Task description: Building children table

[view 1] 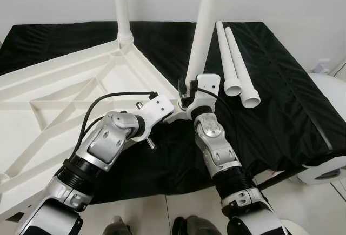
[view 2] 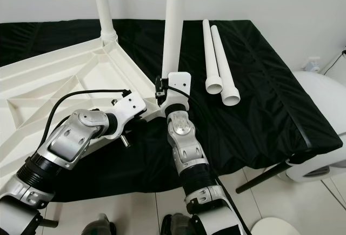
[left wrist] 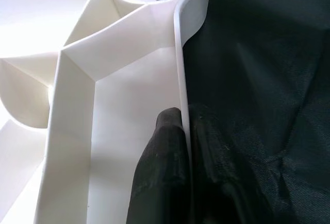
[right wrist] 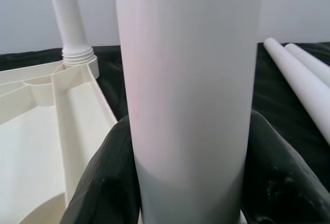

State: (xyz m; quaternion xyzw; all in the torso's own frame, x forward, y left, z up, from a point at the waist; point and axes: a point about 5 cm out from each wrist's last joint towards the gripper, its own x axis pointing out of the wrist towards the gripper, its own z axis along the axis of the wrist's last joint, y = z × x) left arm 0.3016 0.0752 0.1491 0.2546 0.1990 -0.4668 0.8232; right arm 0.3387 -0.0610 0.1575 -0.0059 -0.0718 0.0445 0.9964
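Tabletop (view 1: 59, 92) lies upside down on the black cloth (view 1: 281, 84), one leg (view 1: 121, 8) already standing in its far corner. My right gripper (right wrist: 188, 183) is clamped on a second, upright leg (view 1: 204, 24) at the near corner. My left gripper (left wrist: 185, 152) pinches the tabletop's rim. Two spare legs (view 1: 235, 65) lie beside, on the cloth.

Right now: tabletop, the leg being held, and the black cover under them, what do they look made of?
Tabletop: looks like moulded white plastic, matte, with thin ribbed walls on its underside. Leg held by the right gripper: smooth white plastic tube, slight sheen. Black cover: woven fabric, creased, faintly shiny, possibly nylon. The left gripper pinches the tabletop's thin rim.
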